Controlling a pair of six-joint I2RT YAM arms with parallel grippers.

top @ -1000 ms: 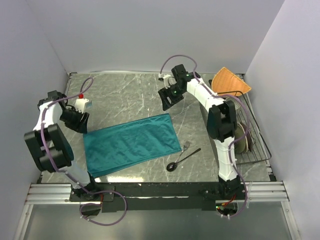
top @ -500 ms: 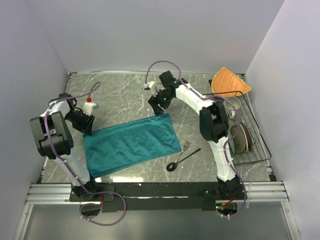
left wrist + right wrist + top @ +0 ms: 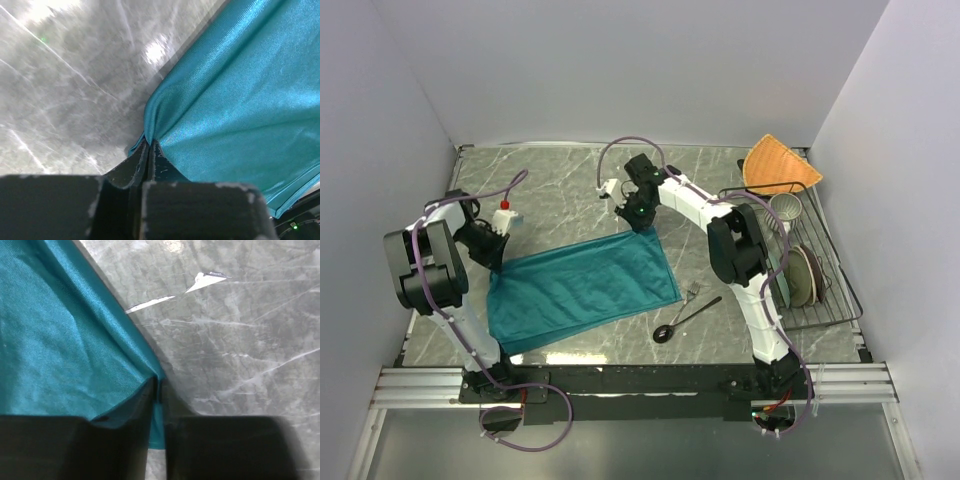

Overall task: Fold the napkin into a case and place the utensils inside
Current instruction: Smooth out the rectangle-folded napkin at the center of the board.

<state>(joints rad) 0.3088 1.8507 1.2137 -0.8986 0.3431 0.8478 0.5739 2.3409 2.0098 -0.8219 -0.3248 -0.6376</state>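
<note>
**Both claws clamped on the napkin's far corners, about to pull it toward the back**

Step in hand: grasping to pull the napkin back. The napkin (image 3: 585, 285) lies flat on the table (image 3: 560, 190), centre-left, long axis running roughly 8 to 2 o'clock. The left gripper (image 3: 150, 149) sits on its 10 o'clock corner. In the left wrist view the jaws are pressed together with a pucker of teal cloth pinched between them. The right gripper (image 3: 157, 390) sits on the 1 o'clock corner, jaws narrow, with the cloth edge caught in the slit between them and bunching there. Neither corner looks lifted off the table yet.

The utensils are not yet touched. The fork (image 3: 692, 293) and spoon (image 3: 685, 320) lie at about 4 o'clock from the napkin, just beside its near right corner, and no case is formed yet.

Next move, as a judgement: pull both far corners together toward 12 o'clock, sliding the napkin back, then let go. The two arms need matched height and pace, or the cloth skews. The right side should not drag across the utensils.

Hard to tell:
- In the top view both sets of fingertips are hidden under the wrists.
- Whether the cloth is one layer or already doubled cannot be told.
- The wrist views cut off most of the napkin.
- Whether the fork touches the spoon handle is unclear.
</note>
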